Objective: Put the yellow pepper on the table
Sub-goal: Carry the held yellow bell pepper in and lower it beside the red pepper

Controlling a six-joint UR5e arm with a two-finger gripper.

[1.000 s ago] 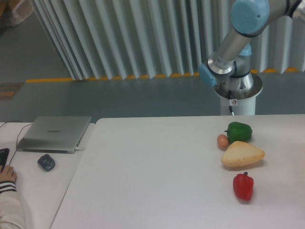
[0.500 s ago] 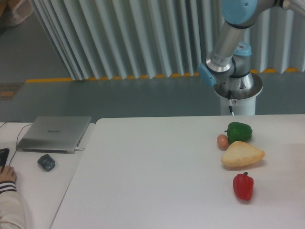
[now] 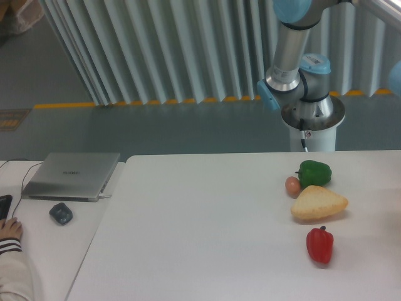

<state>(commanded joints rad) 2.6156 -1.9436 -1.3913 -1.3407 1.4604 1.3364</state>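
The yellow pepper is out of view. The white table [image 3: 207,232] fills the lower right of the camera view. Behind its far edge the arm [image 3: 289,47] rises from its base [image 3: 312,122], and its upper links run out of the frame at the top right. The gripper is not in view.
On the table's right side lie a green pepper [image 3: 314,173], a small brown egg-like item [image 3: 292,185], a pale yellow wedge [image 3: 317,203] and a red pepper [image 3: 319,244]. A closed laptop [image 3: 72,175], a dark mouse [image 3: 61,213] and a person's hand [image 3: 9,231] are on the left desk.
The arm's elbow joint has swung up and to the left, and most of it has left the top of the frame. The items on the table have not moved.
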